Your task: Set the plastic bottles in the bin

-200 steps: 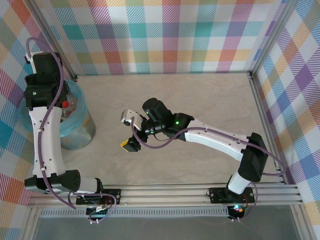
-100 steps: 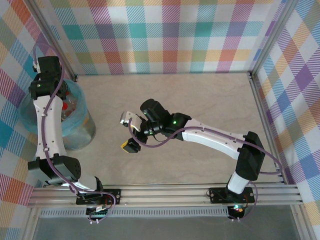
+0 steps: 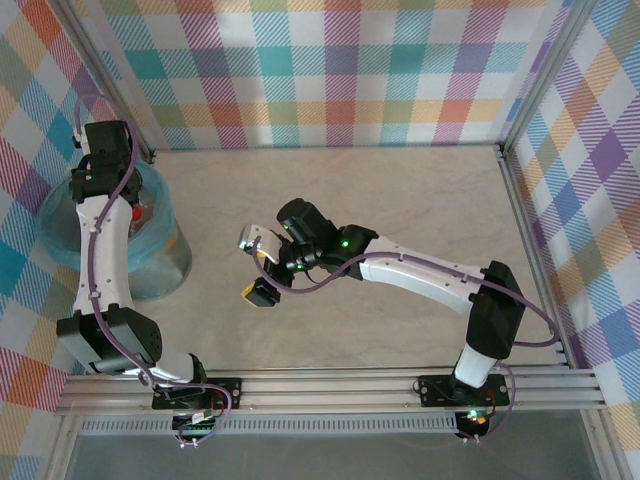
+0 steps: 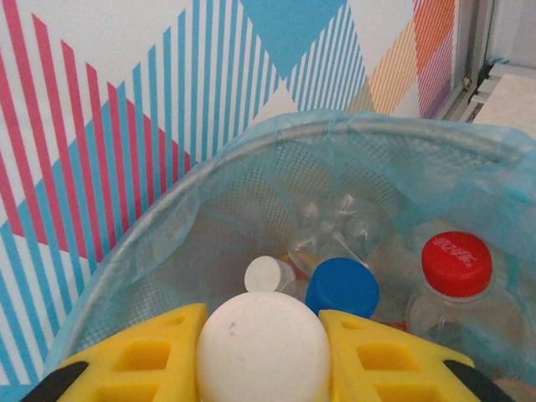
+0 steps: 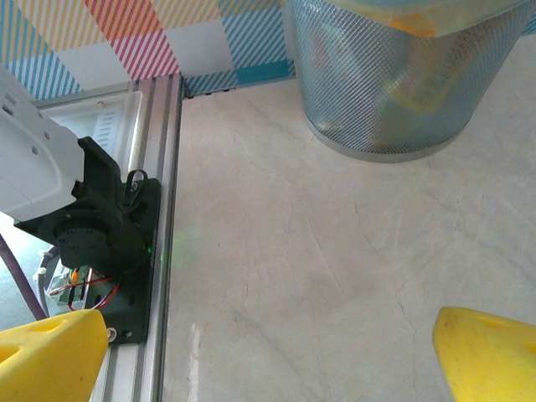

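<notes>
The bin (image 3: 160, 262), a grey mesh cylinder lined with a teal-blue bag, stands at the table's left edge. Looking down from the left wrist, I see its rim (image 4: 251, 159) and several plastic bottles inside, among them one with a red cap (image 4: 456, 264), one with a blue cap (image 4: 342, 286) and one with a small white cap (image 4: 268, 274). My left gripper (image 4: 262, 356) hangs above the bin's opening, its yellow fingers (image 4: 134, 360) shut on a bottle with a round white cap (image 4: 262, 339); the bottle's body is hidden. My right gripper (image 3: 257, 266) hovers open over mid-table, with nothing between its fingers (image 5: 50, 356).
The bin's mesh wall (image 5: 385, 92) shows ahead of the right gripper, with the left arm's base (image 5: 92, 243) and the near aluminium rail (image 5: 159, 209) to its left. Checked walls close the table on three sides.
The left arm's wrist has moved lower over the bin, still holding the bottle. The right arm has sunk slightly, its gripper still open.
</notes>
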Available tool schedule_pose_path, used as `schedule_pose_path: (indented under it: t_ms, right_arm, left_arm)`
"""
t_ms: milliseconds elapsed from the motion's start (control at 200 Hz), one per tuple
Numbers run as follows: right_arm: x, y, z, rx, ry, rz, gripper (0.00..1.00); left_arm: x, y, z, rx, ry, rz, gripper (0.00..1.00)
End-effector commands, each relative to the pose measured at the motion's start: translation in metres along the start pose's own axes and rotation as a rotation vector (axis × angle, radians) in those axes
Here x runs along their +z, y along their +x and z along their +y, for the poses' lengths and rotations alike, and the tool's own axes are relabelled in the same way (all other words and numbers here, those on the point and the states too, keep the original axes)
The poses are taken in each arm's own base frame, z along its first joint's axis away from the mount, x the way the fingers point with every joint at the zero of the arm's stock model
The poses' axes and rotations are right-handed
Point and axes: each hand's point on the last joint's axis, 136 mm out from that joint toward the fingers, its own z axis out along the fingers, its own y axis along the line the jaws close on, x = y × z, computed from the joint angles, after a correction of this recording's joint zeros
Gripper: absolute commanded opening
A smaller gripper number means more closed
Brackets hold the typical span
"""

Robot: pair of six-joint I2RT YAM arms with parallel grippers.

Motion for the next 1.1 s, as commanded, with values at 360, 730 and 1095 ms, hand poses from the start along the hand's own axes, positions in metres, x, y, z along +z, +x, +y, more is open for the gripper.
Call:
schedule_pose_path:
  t_ms: [360, 730, 1095]
  right_arm:
    - [0.002, -0.007, 0.001, -0.021, 0.001, 0.004, 0.99]
    - [0.007, -0.011, 0.001, -0.003, -0.021, 0.003, 1.00]
    - [0.002, -0.006, 0.002, 0.005, -0.007, 0.027, 1.00]
  left_arm:
    - [-0.017, 0.014, -0.013, -0.035, 0.158, 0.088, 0.45]
    - [-0.078, -0.016, -0.018, -0.162, 0.422, -0.042, 0.66]
    - [-0.004, 0.016, 0.008, -0.032, 0.093, 0.129, 0.53]
